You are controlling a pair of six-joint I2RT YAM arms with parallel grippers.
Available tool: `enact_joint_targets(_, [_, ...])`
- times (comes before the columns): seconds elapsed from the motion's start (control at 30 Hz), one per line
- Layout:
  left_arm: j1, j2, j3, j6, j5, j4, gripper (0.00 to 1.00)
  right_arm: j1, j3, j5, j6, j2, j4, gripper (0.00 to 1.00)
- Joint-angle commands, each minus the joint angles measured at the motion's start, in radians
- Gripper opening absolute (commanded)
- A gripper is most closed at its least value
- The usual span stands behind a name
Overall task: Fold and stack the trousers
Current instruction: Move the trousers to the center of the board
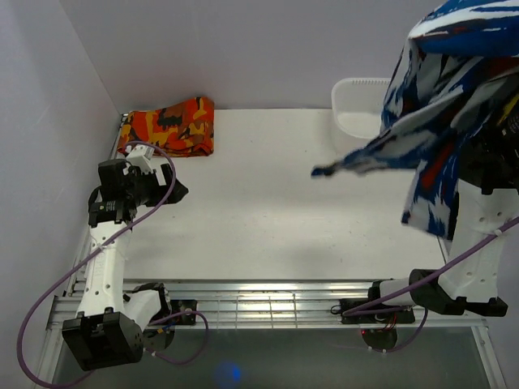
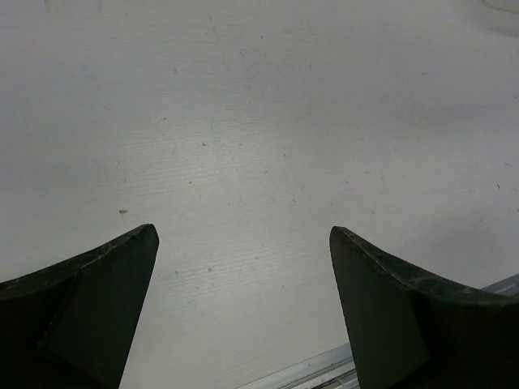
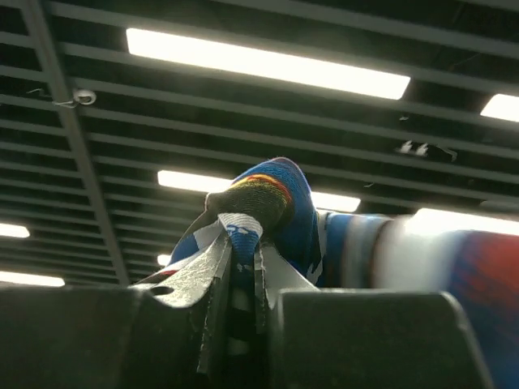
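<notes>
While right gripper [image 3: 241, 253] points up, raised high, clamped on trousers [image 1: 454, 105], left gripper [image 2: 243, 235] hovers low over table [image 2: 259, 121], jaws wide, empty.

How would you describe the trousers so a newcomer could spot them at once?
Start at the white table, then go to its right side. There the trousers hang in the air, pinched in the right tool. Their blue-and-white streaky print sets them apart from the orange-and-black folded cloth lying at the far left corner.
</notes>
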Motion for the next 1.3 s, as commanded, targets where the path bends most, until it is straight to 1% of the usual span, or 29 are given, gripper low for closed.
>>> enact_joint_targets(0.0, [-0.002, -0.040, -0.005, 0.020, 0.021, -0.016, 0.98, 0.000, -0.093, -0.034, 0.091, 0.017, -0.002, 0.08])
enact_joint_targets(0.03, [-0.002, -0.041, -0.002, 0.043, 0.035, -0.029, 0.98, 0.000, -0.130, -0.071, 0.119, 0.000, -0.009, 0.08])
enact_joint_targets(0.07, [0.000, -0.043, -0.002, 0.054, 0.052, -0.034, 0.98, 0.000, -0.147, -0.073, 0.157, -0.008, -0.022, 0.08])
enact_joint_targets(0.13, [0.000, -0.047, -0.005, 0.074, 0.113, -0.040, 0.98, -0.001, -0.187, -0.097, 0.220, -0.026, -0.101, 0.08])
enact_joint_targets(0.17, [-0.002, -0.055, -0.007, 0.079, 0.129, -0.037, 0.98, 0.000, -0.254, -0.114, 0.272, -0.050, -0.123, 0.08])
enact_joint_targets(0.23, [-0.002, -0.060, -0.010, 0.083, 0.158, -0.027, 0.98, 0.000, -0.335, -0.152, 0.320, -0.093, -0.166, 0.08])
enact_joint_targets(0.27, [-0.002, -0.060, -0.008, 0.082, 0.161, -0.023, 0.98, 0.004, -0.404, -0.165, 0.359, -0.103, -0.183, 0.08])
enact_joint_targets(0.37, [-0.002, -0.052, -0.002, 0.082, 0.152, -0.017, 0.98, 0.010, -0.483, -0.217, 0.424, -0.126, -0.265, 0.08])
enact_joint_targets(0.4, [-0.002, -0.048, -0.001, 0.085, 0.149, -0.017, 0.98, 0.012, -0.536, -0.231, 0.467, -0.130, -0.282, 0.08])
enact_joint_targets(0.47, [-0.002, -0.044, 0.005, 0.091, 0.149, -0.014, 0.98, 0.025, -0.593, -0.283, 0.511, -0.141, -0.330, 0.08])
enact_joint_targets(0.5, [-0.002, -0.046, 0.007, 0.097, 0.153, -0.013, 0.98, 0.033, -0.642, -0.333, 0.537, -0.143, -0.348, 0.08])
enact_joint_targets(0.57, [-0.002, -0.052, 0.009, 0.099, 0.160, -0.004, 0.98, 0.058, -0.702, -0.364, 0.554, -0.158, -0.416, 0.08])
enact_joint_targets(0.6, [0.000, -0.060, 0.007, 0.099, 0.163, 0.004, 0.98, 0.093, -0.737, -0.389, 0.547, -0.167, -0.430, 0.08])
enact_joint_targets(0.63, [-0.002, -0.064, 0.005, 0.099, 0.164, 0.007, 0.98, 0.111, -0.821, -0.395, 0.535, -0.192, -0.434, 0.08])
enact_joint_targets(0.67, [-0.002, -0.070, 0.005, 0.120, 0.167, 0.010, 0.98, 0.160, -0.863, -0.396, 0.524, -0.205, -0.436, 0.08])
enact_joint_targets(0.73, [-0.002, -0.086, -0.001, 0.151, 0.190, 0.016, 0.98, 0.206, -0.950, -0.410, 0.498, -0.230, -0.433, 0.08])
enact_joint_targets(0.77, [0.000, -0.092, -0.008, 0.160, 0.201, 0.019, 0.98, 0.252, -0.966, -0.413, 0.498, -0.232, -0.440, 0.08])
enact_joint_targets(0.87, [-0.002, -0.109, -0.028, 0.197, 0.247, 0.036, 0.98, 0.320, -0.982, -0.452, 0.514, -0.213, -0.457, 0.08])
enact_joint_targets(0.93, [-0.002, -0.115, -0.034, 0.212, 0.275, 0.050, 0.97, 0.340, -0.991, -0.458, 0.528, -0.198, -0.508, 0.08])
enact_joint_targets(1.03, [-0.002, -0.113, -0.036, 0.246, 0.301, 0.050, 0.97, 0.346, -1.053, -0.485, 0.527, -0.193, -0.572, 0.08])
enact_joint_targets(1.17, [0.000, -0.103, -0.059, 0.322, 0.344, 0.041, 0.97, 0.340, -1.168, -0.508, 0.423, -0.210, -0.701, 0.08])
enact_joint_targets(1.2, [-0.002, -0.089, -0.065, 0.354, 0.348, 0.042, 0.97, 0.339, -1.217, -0.533, 0.322, -0.219, -0.732, 0.08])
enact_joint_targets(1.27, [-0.002, -0.065, -0.068, 0.381, 0.348, 0.043, 0.97, 0.332, -1.253, -0.527, 0.195, -0.256, -0.880, 0.08])
